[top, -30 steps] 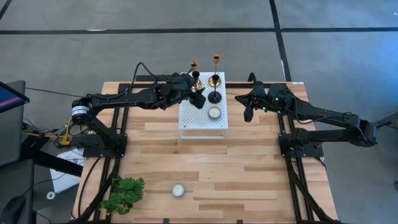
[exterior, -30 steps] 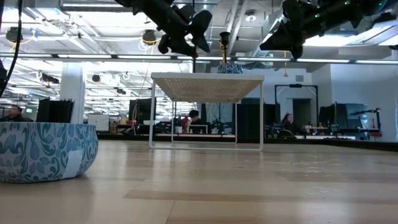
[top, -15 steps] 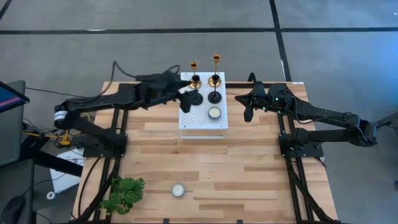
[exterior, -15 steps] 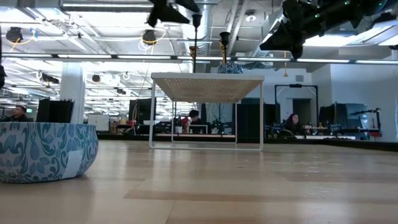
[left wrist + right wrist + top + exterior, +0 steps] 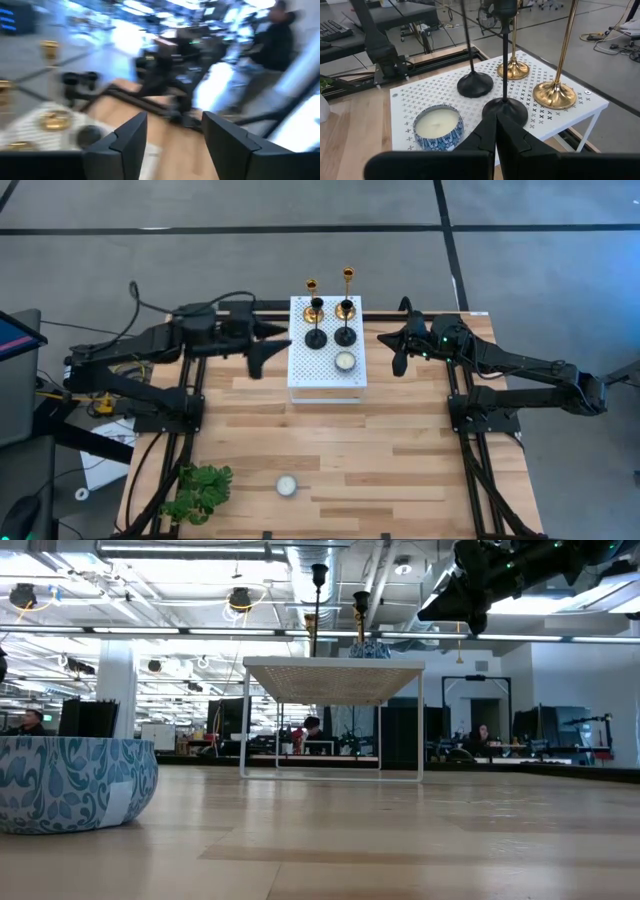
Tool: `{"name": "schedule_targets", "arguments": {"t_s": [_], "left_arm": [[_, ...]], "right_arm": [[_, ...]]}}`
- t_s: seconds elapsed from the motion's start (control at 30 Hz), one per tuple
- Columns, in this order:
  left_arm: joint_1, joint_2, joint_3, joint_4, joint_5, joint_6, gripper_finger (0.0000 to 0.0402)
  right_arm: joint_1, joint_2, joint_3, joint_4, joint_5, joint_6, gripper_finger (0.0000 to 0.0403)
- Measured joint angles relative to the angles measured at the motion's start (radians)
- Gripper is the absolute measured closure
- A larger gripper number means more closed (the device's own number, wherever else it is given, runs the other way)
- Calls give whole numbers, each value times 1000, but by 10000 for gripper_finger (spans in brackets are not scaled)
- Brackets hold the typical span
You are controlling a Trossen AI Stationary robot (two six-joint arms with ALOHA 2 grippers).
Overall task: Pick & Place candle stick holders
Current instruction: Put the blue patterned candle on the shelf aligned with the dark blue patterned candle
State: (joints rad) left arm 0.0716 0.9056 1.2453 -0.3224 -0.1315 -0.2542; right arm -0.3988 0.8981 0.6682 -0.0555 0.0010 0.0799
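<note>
High view: four candle stick holders (image 5: 330, 320) are stood on a white perforated stand (image 5: 327, 370) upon the slatted wooden table (image 5: 330, 450); the left gripper (image 5: 262, 352), parted and empty, is held beside it. Low view: an open-plan office is seen behind. Right wrist view: the right gripper (image 5: 496, 131) is closed, empty.

The left arm reaches in from the left edge of the surface (image 5: 330, 450), elbow folded back, and its left gripper (image 5: 258, 356) hangs above the boards with its jaws parted, nothing between them. The right arm stretches in from the right side, forearm nearly level, and its right gripper (image 5: 399, 358) is poised above the surface with its jaws pressed together and empty.
</note>
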Motion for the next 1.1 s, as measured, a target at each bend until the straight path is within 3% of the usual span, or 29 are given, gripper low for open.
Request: {"name": "schedule_targets", "arguments": {"t_s": [0.17, 0.3, 1.1], "left_arm": [[-70, -41, 0, 1, 126, -56, 236], [-128, -41, 0, -2, 165, -61, 255], [-167, -25, 0, 53, 188, -42, 275]], "right_arm": [[0, 0, 0, 0, 0, 0, 403], [0, 0, 0, 1, 0, 0, 403], [-1, 0, 0, 3, 0, 0, 403]]}}
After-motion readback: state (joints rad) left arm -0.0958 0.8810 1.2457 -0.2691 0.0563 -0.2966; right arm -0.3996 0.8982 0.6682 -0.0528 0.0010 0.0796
